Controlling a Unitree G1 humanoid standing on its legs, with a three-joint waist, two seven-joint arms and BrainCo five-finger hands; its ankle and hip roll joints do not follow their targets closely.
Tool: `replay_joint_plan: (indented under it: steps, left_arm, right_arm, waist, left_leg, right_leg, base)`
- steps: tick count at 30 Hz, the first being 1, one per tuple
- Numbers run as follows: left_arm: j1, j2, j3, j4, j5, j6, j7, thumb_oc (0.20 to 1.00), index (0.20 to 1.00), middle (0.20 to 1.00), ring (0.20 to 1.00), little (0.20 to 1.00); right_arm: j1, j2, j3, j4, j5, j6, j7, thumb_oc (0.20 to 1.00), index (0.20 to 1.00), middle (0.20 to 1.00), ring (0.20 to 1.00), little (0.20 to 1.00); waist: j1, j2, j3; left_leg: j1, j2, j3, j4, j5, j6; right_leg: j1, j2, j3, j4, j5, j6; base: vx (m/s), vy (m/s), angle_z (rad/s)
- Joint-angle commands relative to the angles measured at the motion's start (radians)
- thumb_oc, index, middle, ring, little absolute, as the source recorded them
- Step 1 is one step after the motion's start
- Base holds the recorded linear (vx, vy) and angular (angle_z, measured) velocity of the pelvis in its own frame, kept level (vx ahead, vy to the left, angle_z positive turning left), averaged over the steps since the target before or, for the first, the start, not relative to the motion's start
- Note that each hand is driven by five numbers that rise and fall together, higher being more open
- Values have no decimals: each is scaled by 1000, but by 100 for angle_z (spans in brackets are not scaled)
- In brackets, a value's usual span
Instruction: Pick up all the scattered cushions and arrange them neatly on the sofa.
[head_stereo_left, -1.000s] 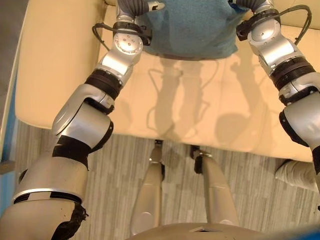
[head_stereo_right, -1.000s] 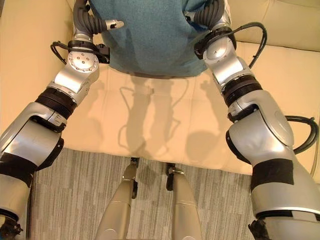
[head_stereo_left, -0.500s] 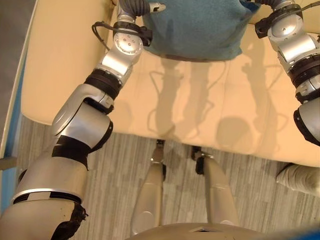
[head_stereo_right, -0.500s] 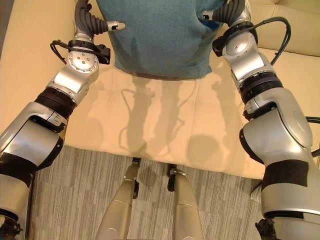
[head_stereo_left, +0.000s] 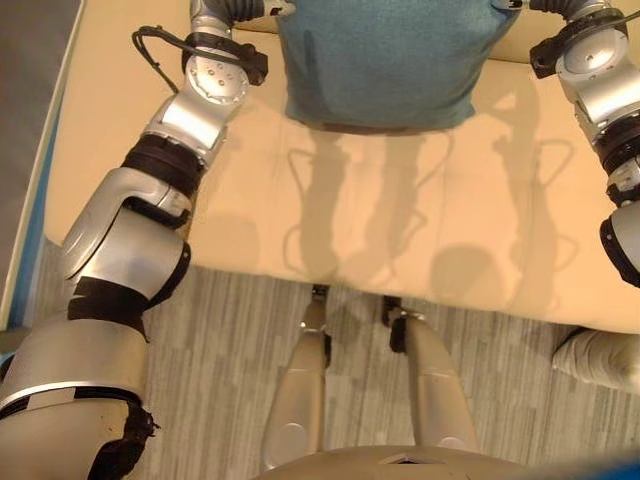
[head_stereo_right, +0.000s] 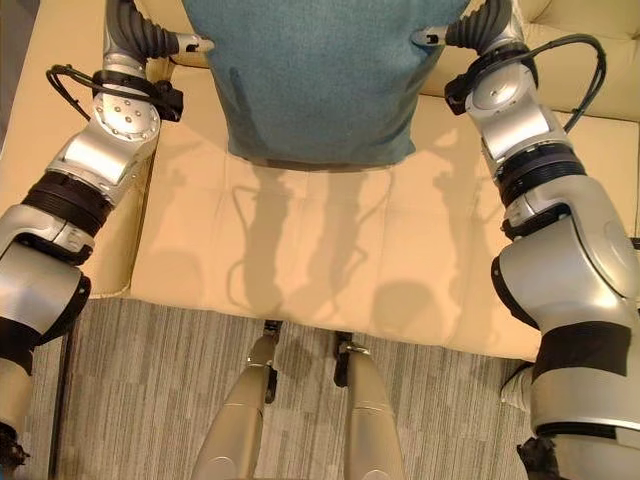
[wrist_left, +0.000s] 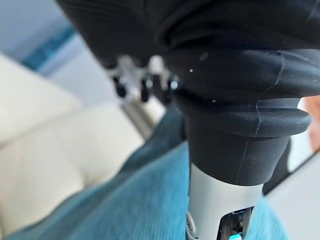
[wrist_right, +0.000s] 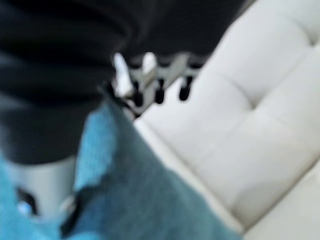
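Over the cream sofa (head_stereo_right: 330, 240) seat, a teal cushion (head_stereo_right: 320, 80) sits between both arms, its lower edge resting on or just above the seat, its shadow falling on the leather below. Left hand (wrist_left: 145, 80) at the cushion's left edge: the wrist view shows dark-tipped fingers extended in a row past the ribbed cover, teal fabric directly beneath them. Fingers look straight, laid along the cushion rather than curled round it. Right hand (wrist_right: 150, 80) at the cushion's right edge, same posture; fingers extended in a row, teal fabric against the palm side, sofa's tufted back cushion beyond. Cushion is being released as the two flat hands move apart. Grey striped carpet (head_stereo_left: 220, 330) in front of the sofa. Pale object (head_stereo_left: 600, 358) on the carpet at the right edge; cannot tell what it is.
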Motion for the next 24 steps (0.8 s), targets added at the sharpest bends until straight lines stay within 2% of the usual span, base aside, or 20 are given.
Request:
replay_joint_plan:
  steps: [1, 8, 12, 15, 17, 18, 19, 21, 23, 24]
  left_arm:
    - [-148, 56, -11, -20, 142, -4, 16, 1000, 1000, 1000, 1000, 1000]
    - [-107, 78, 26, -84, 139, -5, 12, 1000, 1000, 1000, 1000, 1000]
    - [-52, 107, 63, -157, 189, 2, 28, 1000, 1000, 1000, 1000, 1000]
    - [134, 106, 200, -325, 165, -26, 26, 1000, 1000, 1000, 1000, 1000]
    - [460, 78, 388, -528, 174, -38, -2, 1000, 1000, 1000, 1000, 1000]
    - [799, -8, 548, -629, 217, -23, -42, 1000, 1000, 1000, 1000, 1000]
    - [808, -8, 549, -636, 218, -21, -43, 1000, 1000, 1000, 1000, 1000]
    - [962, -40, 607, -673, 226, -13, -90, 1000, 1000, 1000, 1000, 1000]
    - [1127, -101, 653, -672, 222, -2, -129, 1000, 1000, 1000, 1000, 1000]
    - [1222, -122, 682, -660, 223, 5, -164, 1000, 1000, 1000, 1000, 1000]
  right_arm:
    - [-47, -72, 10, 8, -36, -16, -2, 1000, 1000, 1000, 1000, 1000]
    - [-12, -77, 3, -3, -41, -4, 23, 1000, 1000, 1000, 1000, 1000]
    - [24, -94, -3, -32, -75, -2, 28, 1000, 1000, 1000, 1000, 1000]
    - [131, -133, -58, -115, -99, 0, 37, 1000, 1000, 1000, 1000, 1000]
    - [403, -167, -231, -282, -111, -9, 49, 1000, 1000, 1000, 1000, 1000]
    - [704, -138, -450, -389, -122, -29, 72, 1000, 1000, 1000, 1000, 1000]
    - [716, -137, -456, -397, -125, -27, 72, 1000, 1000, 1000, 1000, 1000]
    - [857, -137, -530, -451, -162, -22, 100, 1000, 1000, 1000, 1000, 1000]
    - [1022, -86, -596, -475, -196, -25, 120, 1000, 1000, 1000, 1000, 1000]
    - [1104, -32, -632, -458, -203, -21, 138, 1000, 1000, 1000, 1000, 1000]
  waist:
    - [-10, -47, 4]
    - [-11, -46, -10]
    - [-14, -41, -20]
    - [-13, -42, -22]
    - [-16, -43, -38]
    - [-27, -37, -56]
    - [-27, -38, -59]
    - [-31, -34, -68]
    - [-35, -31, -75]
    - [-35, -29, -89]
  left_leg:
    - [223, -31, 19, -64, -106, -18]
    - [250, -30, 21, -74, -110, -15]
    - [275, -29, 26, -85, -111, -14]
    - [302, -29, 30, -86, -119, -15]
    - [354, -25, 32, -86, -140, -15]
    - [424, -25, 40, -100, -155, -18]
    - [428, -25, 39, -102, -155, -18]
    - [455, -22, 39, -106, -159, -19]
    - [490, -20, 39, -105, -167, -17]
    - [507, -19, 38, -104, -168, -15]
  right_leg:
    - [343, -26, 38, -571, 275, 170]
    - [367, -23, 38, -573, 268, 169]
    - [387, -24, 41, -575, 259, 167]
    - [409, -23, 41, -573, 248, 164]
    - [458, -22, 43, -571, 226, 161]
    - [516, -23, 35, -571, 203, 160]
    - [520, -23, 34, -571, 202, 160]
    - [545, -23, 29, -567, 190, 159]
    - [577, -19, 25, -558, 174, 157]
    - [594, -18, 26, -559, 171, 156]
  base:
    - [0, 8, -5]
    - [3, 2, -1]
    - [29, 29, -4]
    - [64, 16, -1]
    - [190, 29, 8]
    - [201, 33, 7]
    - [181, 19, 4]
    - [72, -11, 5]
    - [109, -21, -1]
    - [87, -18, -5]
